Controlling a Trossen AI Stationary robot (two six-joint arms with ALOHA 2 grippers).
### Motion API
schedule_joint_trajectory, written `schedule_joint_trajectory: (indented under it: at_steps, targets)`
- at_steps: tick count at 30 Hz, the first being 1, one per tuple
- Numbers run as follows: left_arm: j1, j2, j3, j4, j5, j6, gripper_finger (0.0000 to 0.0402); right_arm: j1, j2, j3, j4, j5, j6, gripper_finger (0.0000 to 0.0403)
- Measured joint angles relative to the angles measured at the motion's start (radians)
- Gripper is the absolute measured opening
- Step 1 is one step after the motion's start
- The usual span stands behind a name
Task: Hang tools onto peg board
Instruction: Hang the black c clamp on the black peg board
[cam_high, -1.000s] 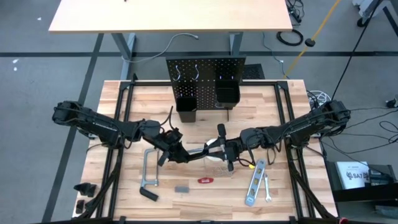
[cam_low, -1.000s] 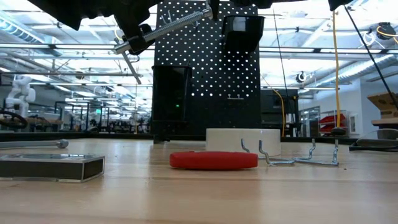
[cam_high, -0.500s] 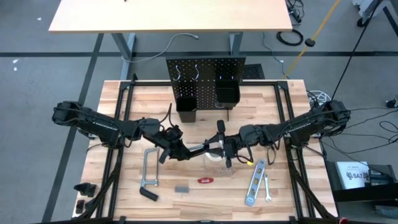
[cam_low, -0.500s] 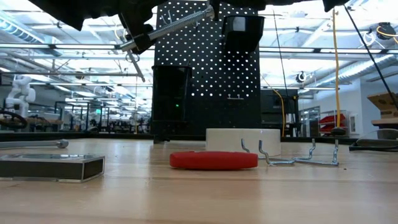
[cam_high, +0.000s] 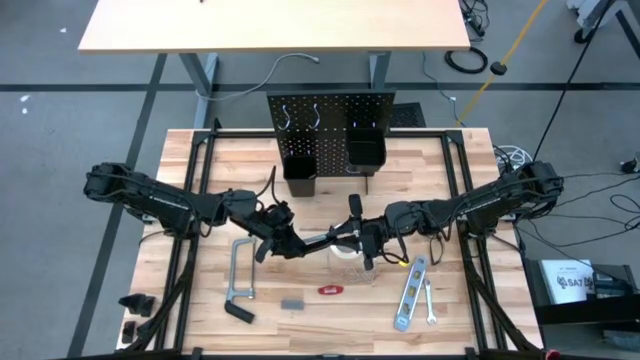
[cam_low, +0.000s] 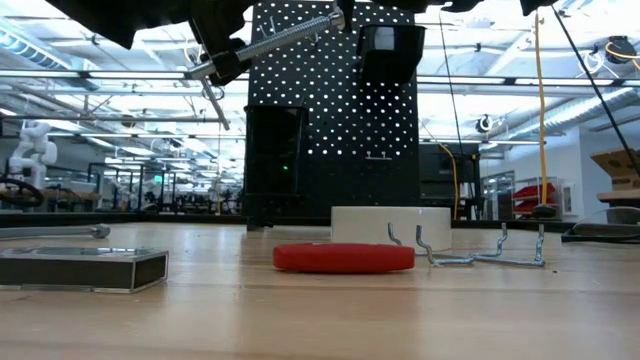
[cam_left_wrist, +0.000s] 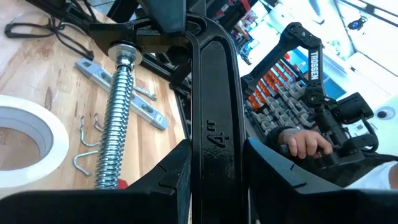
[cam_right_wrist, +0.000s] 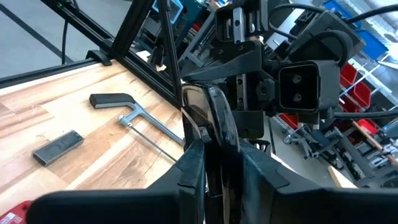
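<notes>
Spreading widest is the pale planked table (cam_high: 200, 160); at its far edge stands the peg board (cam_high: 330, 110), a black perforated metal panel with hooks and two box bins; no tool hangs on its hooks as far as I can tell, so most of the task seems left. Both arms meet mid-table, above the surface, on the dark C-clamp (cam_left_wrist: 214, 124), a smooth black frame with a ribbed steel screw; the left pincer (cam_high: 283, 243) is clamped on its frame, the right pincer (cam_high: 362, 238) closed on its other end. Lying flat: a grey hacksaw (cam_high: 240, 285), a silver level (cam_high: 410, 295), a white tape roll (cam_low: 390, 225), a glossy red-handled tool (cam_low: 343, 257), a small wrench (cam_high: 430, 303).
</notes>
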Motion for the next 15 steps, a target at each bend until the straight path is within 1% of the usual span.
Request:
schedule_joint_trajectory:
  at_steps: [5, 9, 13, 15]
  targets:
    - [0.0, 0.0, 0.0, 0.001, -0.01, 0.023, 0.0158, 0.001, 0.0, 0.0, -0.001, 0.003, 0.019, 0.0056]
    - [0.002, 0.0, 0.0, 0.0, -0.017, 0.069, 0.0181, 0.001, 0.001, 0.0, -0.011, 0.014, 0.047, 0.0053]
    - [0.025, -0.001, 0.001, -0.011, 0.013, 0.104, 0.0188, 0.001, 0.001, 0.0, -0.008, 0.019, 0.078, 0.0053]
    - [0.044, -0.002, 0.001, -0.024, 0.032, 0.123, 0.0188, 0.008, 0.001, 0.0, -0.01, 0.052, 0.097, 0.0053]
